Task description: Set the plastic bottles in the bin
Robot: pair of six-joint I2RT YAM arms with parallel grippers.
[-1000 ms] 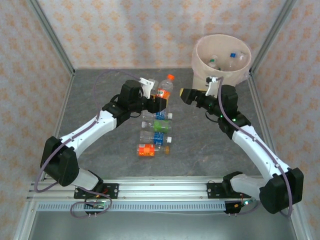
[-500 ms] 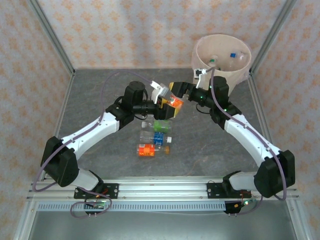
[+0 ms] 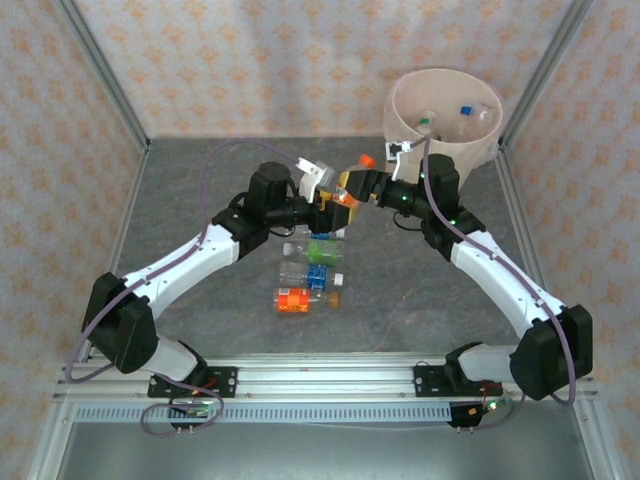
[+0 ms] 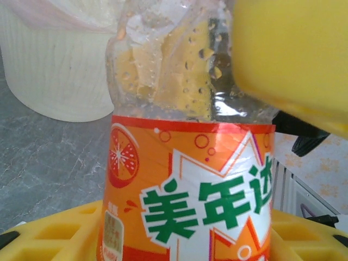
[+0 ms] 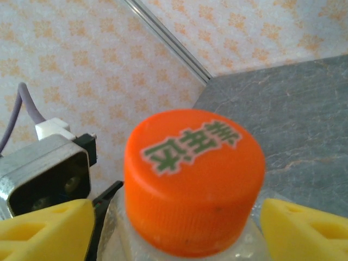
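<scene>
The left gripper [image 3: 330, 205] is clamped on the orange bottle [image 3: 346, 194] across its label. In the left wrist view its ribbed yellow fingers [image 4: 51, 235] flank the bottle's [image 4: 185, 196] lower body. That arm stretches up from its base in a long diagonal, wrist level, the gripper raised off the table [image 3: 200, 210].

Just beyond it, the right gripper [image 3: 358, 182] meets the same bottle from the opposite side. Its arm is bent sharply at the elbow and reaches back toward the left one. In the right wrist view its yellow pads [image 5: 46, 231] are closing in on the clear shoulders on either side of the neck, right under the cap [image 5: 193, 174]. The bottle is held by the left gripper, tilted, cap pointing up and away from the left gripper.

The bottle is thin clear plastic, dented and beaded with droplets above a glossy orange label; the cap is ridged orange.

Below the grippers, four more bottles [image 3: 315, 272] lie in a column on the grey, marbled surface.

Beyond the right gripper stands the bin [image 3: 395, 120], a round, tapered cream bucket with a finely ribbed wall [image 4: 49, 70] and a pale pink liner, with bottles [image 3: 463, 112] inside.
</scene>
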